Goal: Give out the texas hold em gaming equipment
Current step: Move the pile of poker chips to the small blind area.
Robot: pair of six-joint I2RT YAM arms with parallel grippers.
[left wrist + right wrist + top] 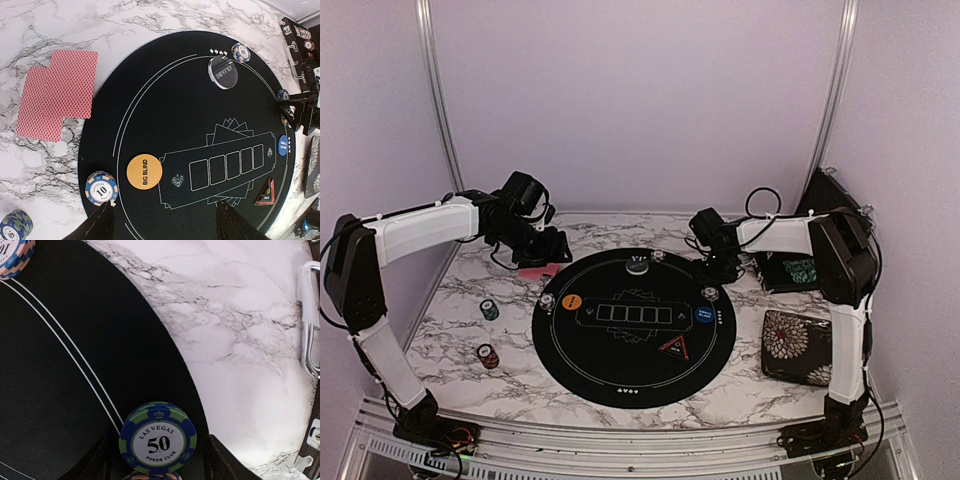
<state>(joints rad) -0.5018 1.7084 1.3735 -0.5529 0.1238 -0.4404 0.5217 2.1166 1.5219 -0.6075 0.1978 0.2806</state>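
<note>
Two pink-red-backed cards (55,95) lie overlapping on the marble just left of the round black mat (190,100); in the top view the cards (535,271) sit right under my left gripper (548,250). That left gripper (165,222) is open and empty above the orange Big Blind button (144,171) and a "10" chip (101,188). My right gripper (158,460) stands open astride a small chip stack topped by a "50" chip (158,437) at the mat's right edge, with a gap on each side. The blue button (706,317) and black triangle marker (675,348) lie on the mat.
A green chip stack (490,309) and a red one (487,355) stand on the marble at the left. A dealer button (637,266) and a chip (658,257) sit at the mat's far edge. The flat floral item and a separate open black case are on the right.
</note>
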